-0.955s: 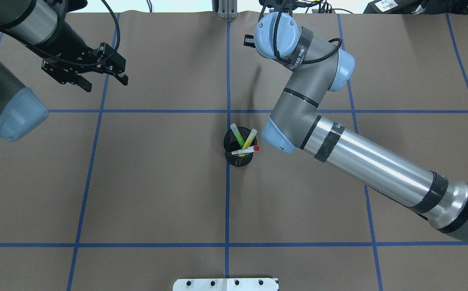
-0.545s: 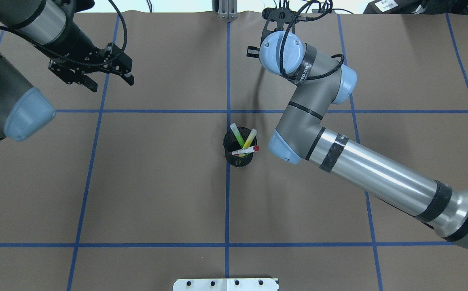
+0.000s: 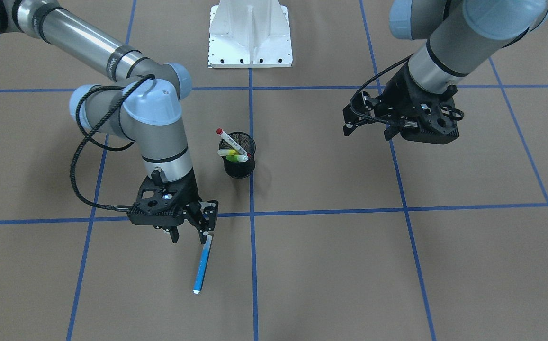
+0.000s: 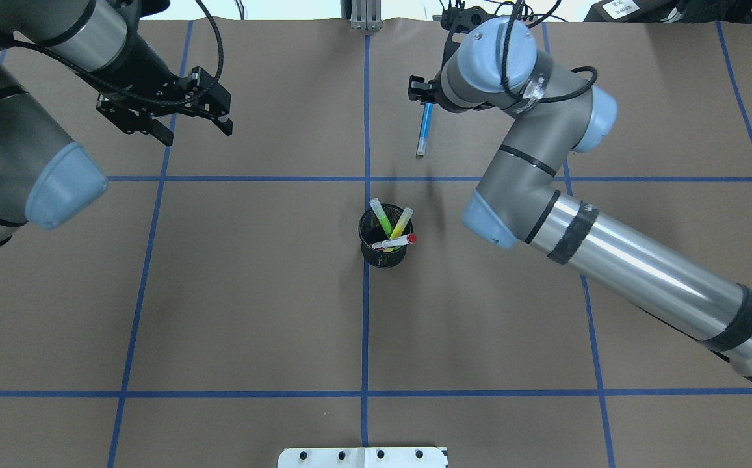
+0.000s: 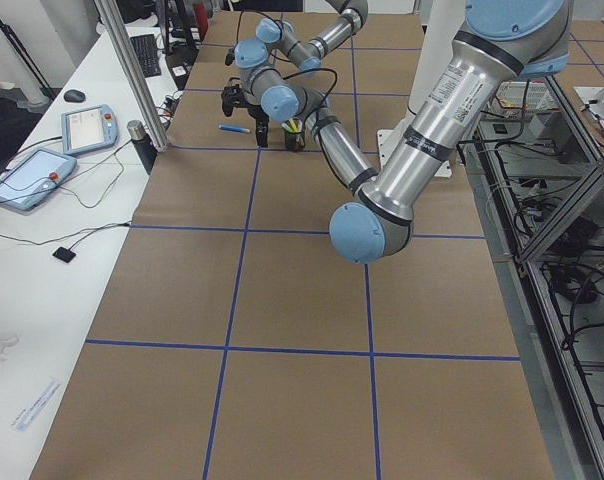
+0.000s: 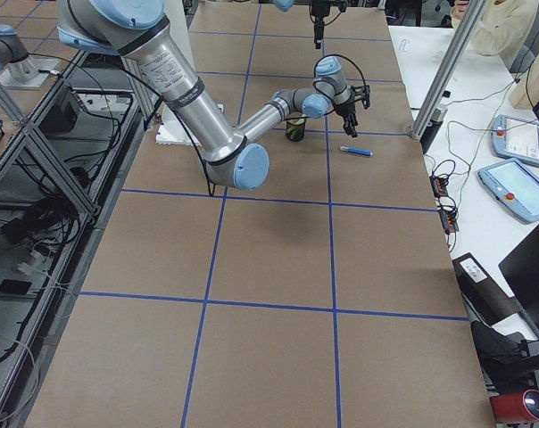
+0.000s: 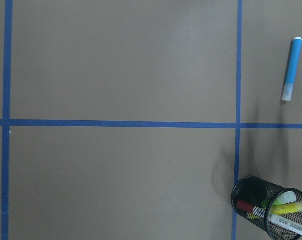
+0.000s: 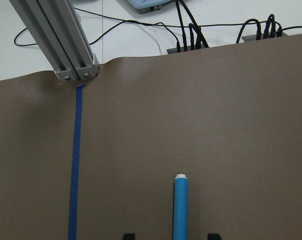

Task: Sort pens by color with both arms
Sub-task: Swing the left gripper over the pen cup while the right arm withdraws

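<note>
Nearest the robot, the white base (image 4: 363, 457) sits at the middle of the table's (image 4: 252, 292) near edge. Toward the table's centre, on the middle tape line (image 4: 365, 325), stands the black mesh cup (image 4: 383, 255). It holds three pens: the red-capped pen (image 4: 394, 243) lying across the rim, and the lime green pen (image 4: 381, 218) and the yellow pen (image 4: 401, 223) leaning outward.

Beyond the cup, near the far edge and just right of the middle line, the blue pen (image 4: 424, 130) lies flat on the paper, pointing roughly from the far edge toward the near one. My right gripper (image 3: 190, 232) hangs over its far end with the fingers spread. In the wrist view there is paper on both sides of the barrel, so the pen is released, not pinched.

My left gripper (image 4: 195, 130) hovers over the far-left part of the table, jaws apart and empty, well away from any pen.

I judge the step in hand to be clearing the right arm off the blue pen. I would keep both fingers well above the barrel while moving sideways, because a round pen will roll if nudged. For the next pick I would start with the red-capped pen, since it rests on top. I would come down vertically over the cup so the light mesh does not tip.
</note>
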Controlling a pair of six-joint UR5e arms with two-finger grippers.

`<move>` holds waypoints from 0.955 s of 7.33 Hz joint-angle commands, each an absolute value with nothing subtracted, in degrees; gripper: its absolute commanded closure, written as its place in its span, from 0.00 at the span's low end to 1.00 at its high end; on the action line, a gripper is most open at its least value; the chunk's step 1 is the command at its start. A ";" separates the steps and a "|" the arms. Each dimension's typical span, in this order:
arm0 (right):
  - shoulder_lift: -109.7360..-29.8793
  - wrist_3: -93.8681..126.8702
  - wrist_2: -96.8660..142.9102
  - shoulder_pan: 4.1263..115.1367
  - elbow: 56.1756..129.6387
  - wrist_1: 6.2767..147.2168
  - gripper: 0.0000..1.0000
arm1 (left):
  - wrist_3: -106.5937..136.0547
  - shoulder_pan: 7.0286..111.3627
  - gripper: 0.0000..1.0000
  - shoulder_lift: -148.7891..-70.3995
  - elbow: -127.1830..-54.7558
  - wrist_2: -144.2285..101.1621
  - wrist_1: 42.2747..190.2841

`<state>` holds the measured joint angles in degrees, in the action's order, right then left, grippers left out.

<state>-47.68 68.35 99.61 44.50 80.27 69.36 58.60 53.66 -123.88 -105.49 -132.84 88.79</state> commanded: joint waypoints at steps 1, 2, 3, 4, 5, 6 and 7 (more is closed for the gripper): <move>-53.68 62.95 116.80 52.08 85.94 72.92 0.26 | 66.58 48.19 0.00 -127.69 -105.82 -125.98 89.64; -54.75 60.32 123.16 55.34 87.26 76.43 0.23 | 69.75 45.12 0.00 -128.31 -106.08 -120.29 91.39; -54.93 59.68 127.49 56.94 88.32 80.38 0.20 | 70.74 41.43 0.00 -129.54 -106.08 -114.75 91.75; -54.76 59.68 129.10 57.21 88.77 82.77 0.19 | 70.84 38.26 0.01 -129.90 -106.08 -108.17 91.93; -54.93 59.76 129.89 57.22 88.51 84.71 0.18 | 70.75 34.75 0.01 -130.86 -106.00 -101.93 92.02; -55.11 59.85 130.16 57.39 88.59 84.90 0.17 | 70.49 31.58 0.01 -132.52 -105.30 -96.47 91.93; -55.46 60.11 131.21 57.39 88.51 85.08 0.17 | 70.40 28.68 0.01 -134.28 -105.03 -93.72 91.32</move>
<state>-55.11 59.89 130.10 57.29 88.54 84.51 70.54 32.49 -132.26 -105.47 -98.63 91.80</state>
